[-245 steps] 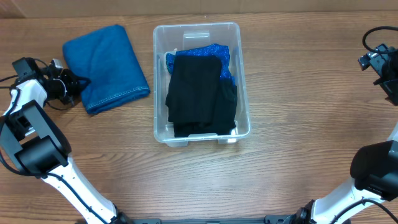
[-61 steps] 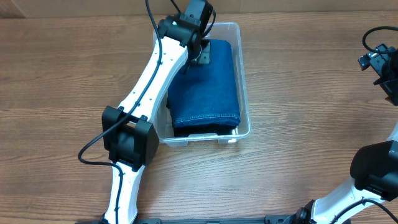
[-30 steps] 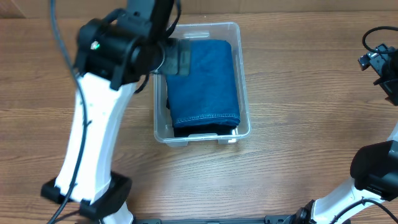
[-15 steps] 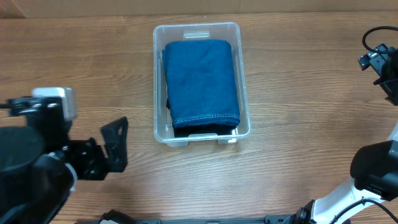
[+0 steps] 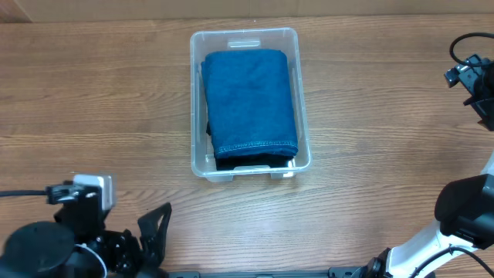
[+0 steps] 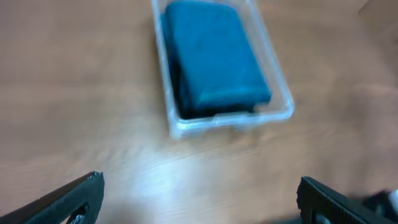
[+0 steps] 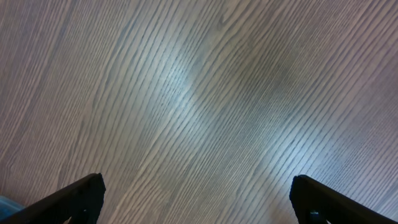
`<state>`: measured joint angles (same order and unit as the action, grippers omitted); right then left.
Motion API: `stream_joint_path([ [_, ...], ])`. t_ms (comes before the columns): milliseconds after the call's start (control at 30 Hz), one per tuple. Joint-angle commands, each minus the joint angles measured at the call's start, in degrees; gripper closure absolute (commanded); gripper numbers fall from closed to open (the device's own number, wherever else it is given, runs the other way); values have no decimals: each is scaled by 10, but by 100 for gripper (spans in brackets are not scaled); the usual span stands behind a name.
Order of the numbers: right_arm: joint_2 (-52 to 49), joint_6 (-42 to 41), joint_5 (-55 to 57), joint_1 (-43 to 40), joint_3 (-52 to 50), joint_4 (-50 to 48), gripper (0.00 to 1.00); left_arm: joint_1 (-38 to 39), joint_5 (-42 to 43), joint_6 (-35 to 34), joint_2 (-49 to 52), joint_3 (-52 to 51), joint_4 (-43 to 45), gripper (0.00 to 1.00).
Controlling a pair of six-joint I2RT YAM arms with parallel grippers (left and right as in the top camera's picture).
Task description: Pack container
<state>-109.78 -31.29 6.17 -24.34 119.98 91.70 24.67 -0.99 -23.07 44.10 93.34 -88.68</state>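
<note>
- Broadly, the worktop (image 5: 386,116) carries only the container, at its far middle. The arm bases cover parts of the near edge, so something could lie there unseen.
- The container (image 5: 303,116) stands well apart from both arms. It is a light plastic bin, so an off-centre push on its contents could, I judge, slide or tip it. Its bottom is wholly covered by the cloths.
- The blue cloth (image 5: 251,100) lies folded on top and fills nearly the whole bin. Loose folds may spring up and bulge over the rim if nothing presses them flat. How high it sits against the rim cannot be told from above.
- The dark cloth (image 5: 239,162) shows only as a strip at the near end, under the blue one. Whatever else lies beneath is hidden.
- The left gripper (image 6: 199,193) sits high at the near left, jaws spread wide and empty. A careless swing forward and down could clip the bin's near wall. Its wrist view is blurred.
- The right gripper (image 7: 196,190) is also wide apart, holding nothing, over bare wood. The frame edge cuts it off in the overhead view.
</note>
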Motion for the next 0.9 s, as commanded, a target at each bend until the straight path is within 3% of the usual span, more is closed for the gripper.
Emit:
stream_joint_path([
  [0, 4, -3, 2, -1, 1, -1, 0, 1, 9, -18, 5, -7, -38, 0],
  [200, 4, -3, 2, -1, 1, -1, 0, 1, 0, 19, 5, -17, -27, 0],
  [433, 4, -3, 2, -1, 1, -1, 0, 1, 6, 261, 3, -217, 217, 0],
  [500, 4, -3, 2, -1, 1, -1, 0, -11, 6, 299, -5, -288, 283, 0],
  [733, 4, -3, 2, -1, 1, -1, 0, -99, 51, 304, -138, -527, 545, 0],
  [867, 4, -3, 2, -1, 1, -1, 0, -162, 83, 304, -226, -622, 643, 0],
])
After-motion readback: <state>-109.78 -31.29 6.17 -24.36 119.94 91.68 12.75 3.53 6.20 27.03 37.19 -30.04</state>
